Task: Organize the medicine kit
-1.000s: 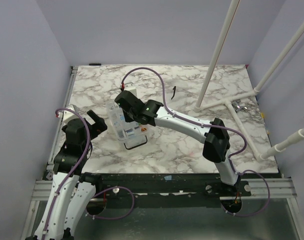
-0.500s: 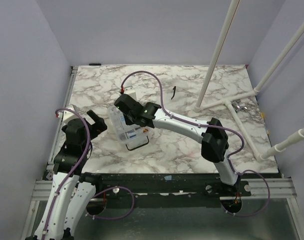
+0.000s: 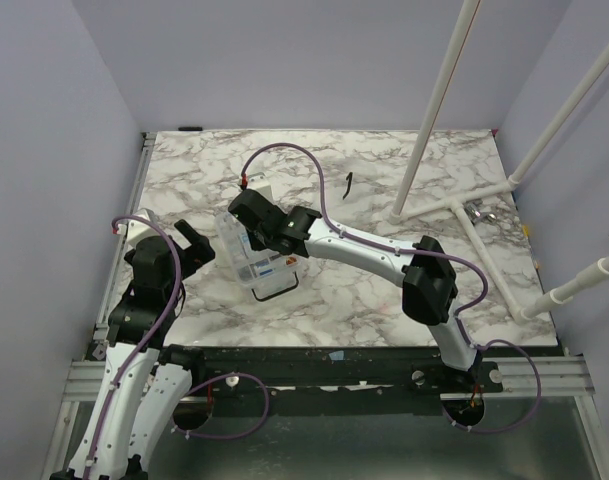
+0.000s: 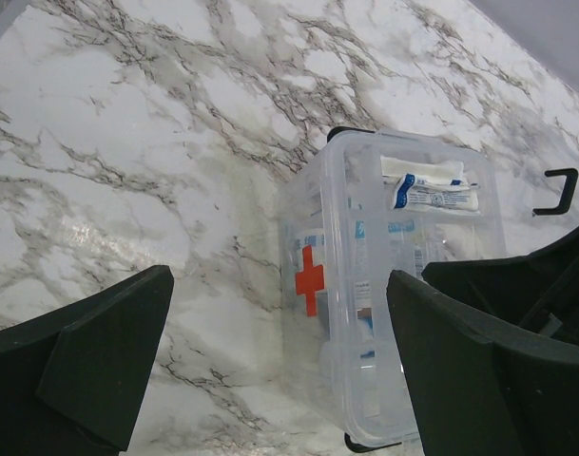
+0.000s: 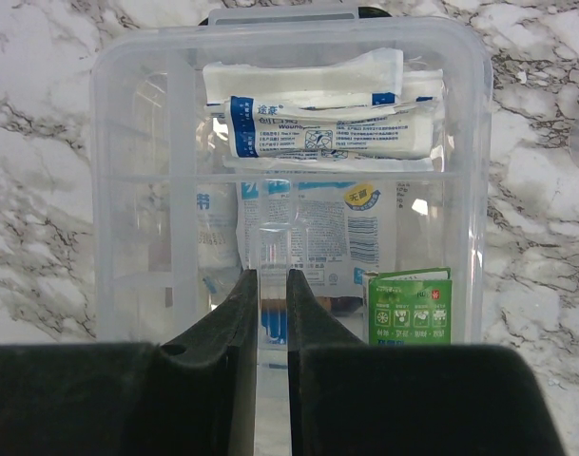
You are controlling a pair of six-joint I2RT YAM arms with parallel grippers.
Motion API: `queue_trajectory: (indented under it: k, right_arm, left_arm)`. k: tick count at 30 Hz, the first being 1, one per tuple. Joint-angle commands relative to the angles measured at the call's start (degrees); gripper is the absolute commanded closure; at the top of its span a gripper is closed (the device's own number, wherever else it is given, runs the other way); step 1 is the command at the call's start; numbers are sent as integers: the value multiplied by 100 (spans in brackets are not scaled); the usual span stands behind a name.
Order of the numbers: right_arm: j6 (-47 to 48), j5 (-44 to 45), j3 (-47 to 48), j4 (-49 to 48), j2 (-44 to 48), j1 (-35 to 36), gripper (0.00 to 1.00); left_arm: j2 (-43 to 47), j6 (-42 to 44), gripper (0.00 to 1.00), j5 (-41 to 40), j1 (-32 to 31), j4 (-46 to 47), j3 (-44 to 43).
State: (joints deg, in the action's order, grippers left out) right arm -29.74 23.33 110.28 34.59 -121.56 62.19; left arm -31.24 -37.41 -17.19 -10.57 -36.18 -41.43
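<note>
Your right gripper (image 5: 272, 313) hung over the clear first-aid box (image 5: 127, 190) mid-table, fingers almost together — whether they pinched anything, I couldn't tell. Your left gripper (image 4: 279, 285) stood wide open, empty, beside it. Packets (image 5: 318, 119) lay inside already — closing up probably remained.

There is one clear kit box (image 5: 108, 190), with one red cross (image 4: 309, 280) printed on its side. Inside the box lie one green sachet (image 5: 410, 306) and at least three blue-and-white packets (image 5: 332, 133); overlaps make an exact count uncertain. One black hook (image 3: 349, 184) lies beyond the box.
</note>
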Motion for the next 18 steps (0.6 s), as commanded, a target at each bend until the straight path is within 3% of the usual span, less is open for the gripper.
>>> queue_trajectory:
  k: [1,8,18]
  right_arm:
    - [67,-31,-173,128,-106,41,89]
    - [126,2,-81,128,52,45,71]
    - [244,213,52,27,319,40,61]
  left_arm:
    - [-28,-3,2,-98,-24,-38,-23]
    - [-62,16,1,-118,-24,-23,-23]
    - [-156,49,1,-118,-24,-28,-30]
